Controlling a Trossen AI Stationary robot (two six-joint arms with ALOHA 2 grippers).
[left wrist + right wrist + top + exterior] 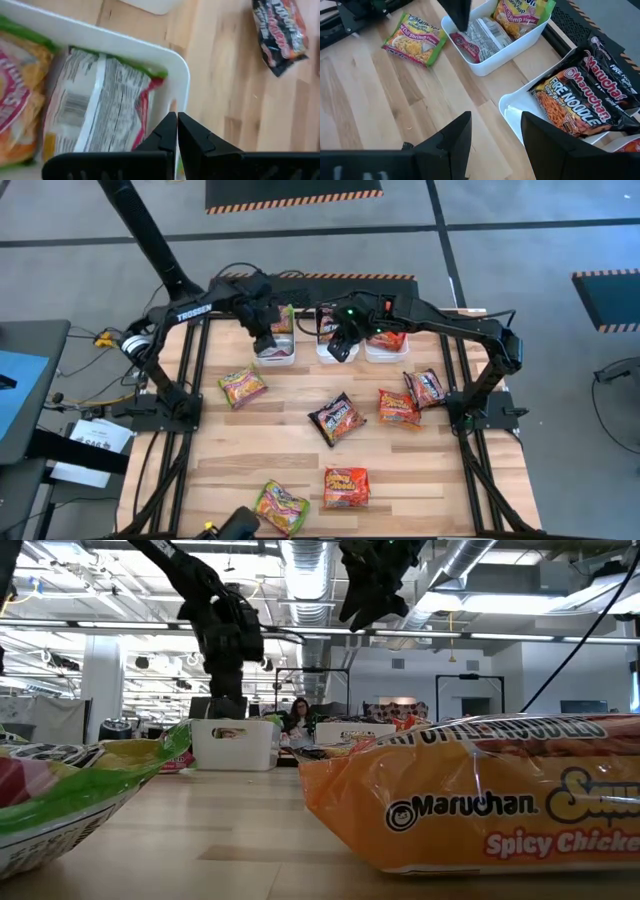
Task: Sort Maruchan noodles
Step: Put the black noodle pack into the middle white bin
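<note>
Maruchan noodles lie partly sorted. High view: three white tubs sit in a row at the table's [300, 455] 12 o'clock edge. The left tub [275, 352] holds green-edged packets, the middle tub [330, 352] two black packets, the right tub [386, 348] red-orange ones. Loose on the table: a green-edged packet [242, 387] at 10 o'clock, a black packet [336, 418] at centre, a red-orange packet [397, 408] and another black packet [426, 388] at 3 o'clock, an orange packet [346, 487] and a green-edged packet [281, 507] at 6 o'clock. The left end effector [265, 340] is above the left tub; the right end effector [342, 345] is above the middle tub.

Low view: both end effectors hang above the tubs at the far side; the orange packet fills the foreground. A person shows in the room behind.

Left wrist view: the left end effector's fingers [165, 135] are pressed together, gripping nothing, at the left tub's rim, over a packet lying printed back up [95, 107].

Right wrist view: the right end effector [495, 135] stands with fingers apart, empty, over bare table beside the middle tub's corner. A black Fire Noodle packet [585, 97] lies over another black packet in that tub.
</note>
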